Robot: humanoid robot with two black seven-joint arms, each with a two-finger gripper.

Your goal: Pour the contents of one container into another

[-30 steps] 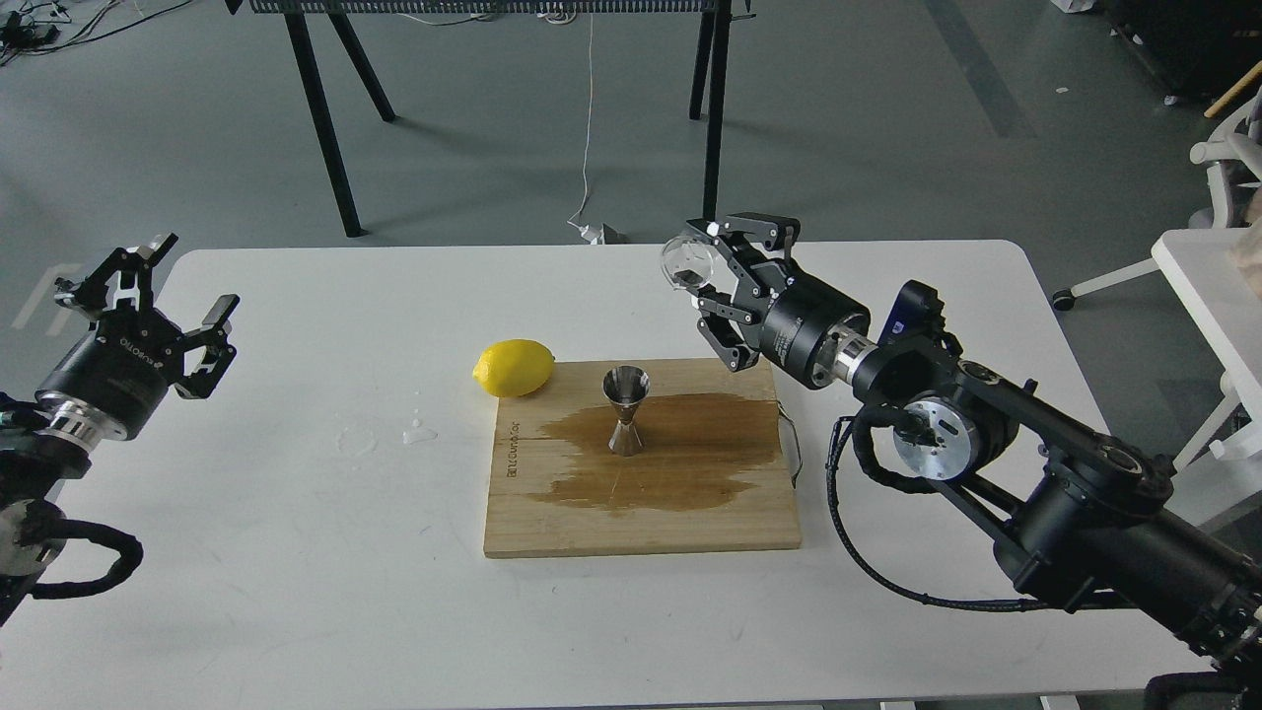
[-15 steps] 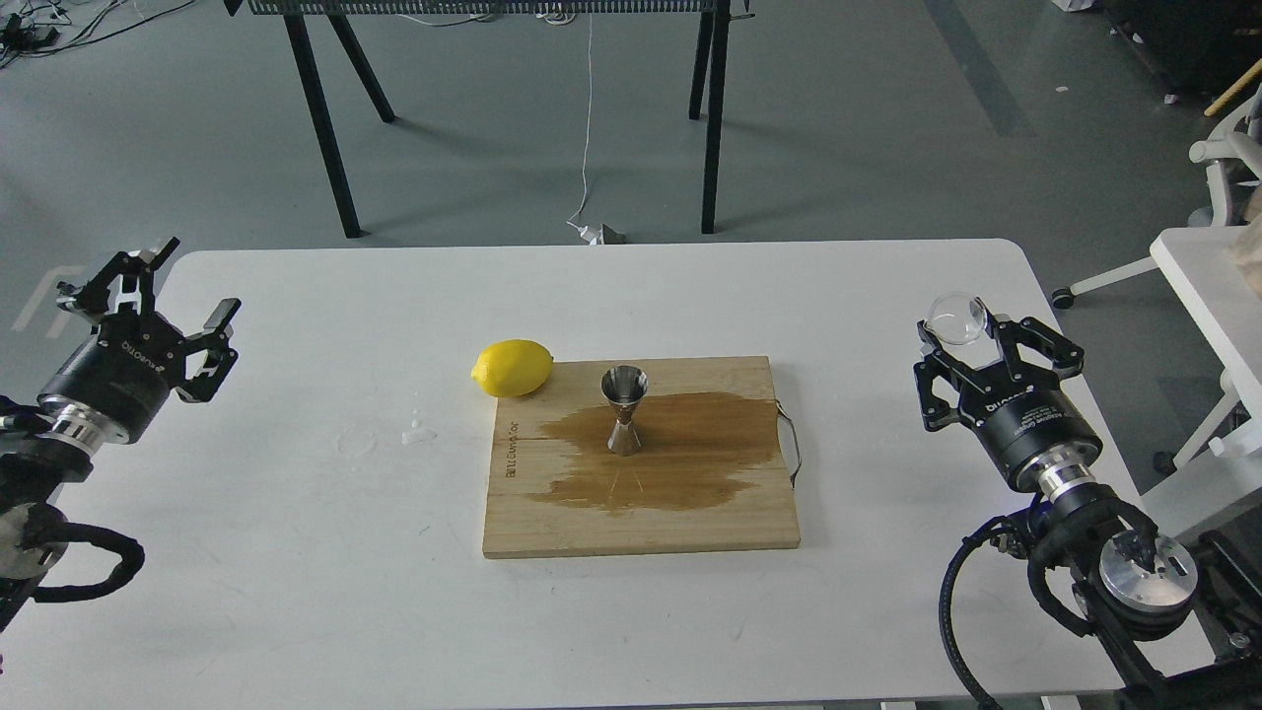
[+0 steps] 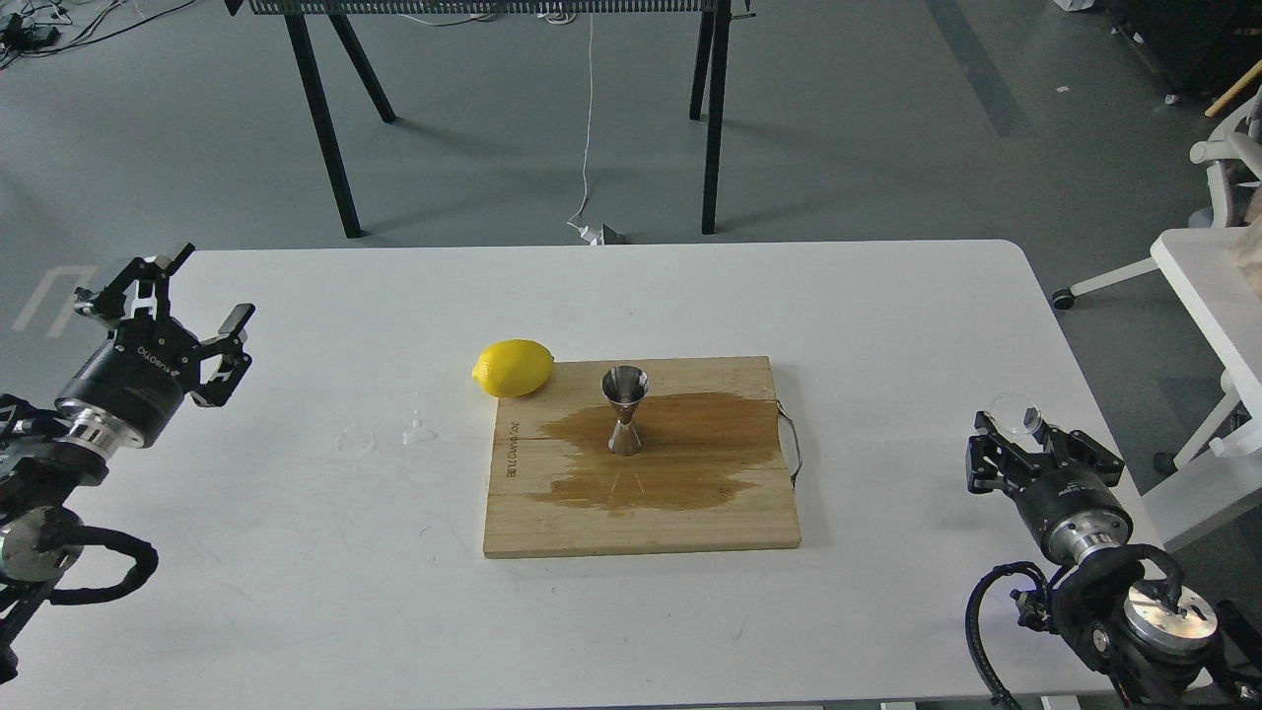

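Note:
The steel jigger (image 3: 625, 408) stands upright on the wooden board (image 3: 730, 523), in the middle of a brown wet stain (image 3: 680, 459). The tiny clear cup (image 3: 1016, 412) is far off to the right, near the table's right edge. It sits between the fingertips of my right gripper (image 3: 1017, 426), which is shut on it and points away from me. I cannot tell whether the cup holds anything. My left gripper (image 3: 195, 294) hovers open over the table's left edge, with nothing between its fingers.
A lemon (image 3: 513, 367) rests against the board's far left corner. Small water drops (image 3: 419, 432) lie on the white table (image 3: 296, 552) left of the board. A wire handle (image 3: 792, 444) sticks out of the board's right side. A white side table (image 3: 1208, 296) stands at right.
My right arm has swung the clear cup from above the board's far right back to the table's right edge and down. The left gripper has shifted slightly right.

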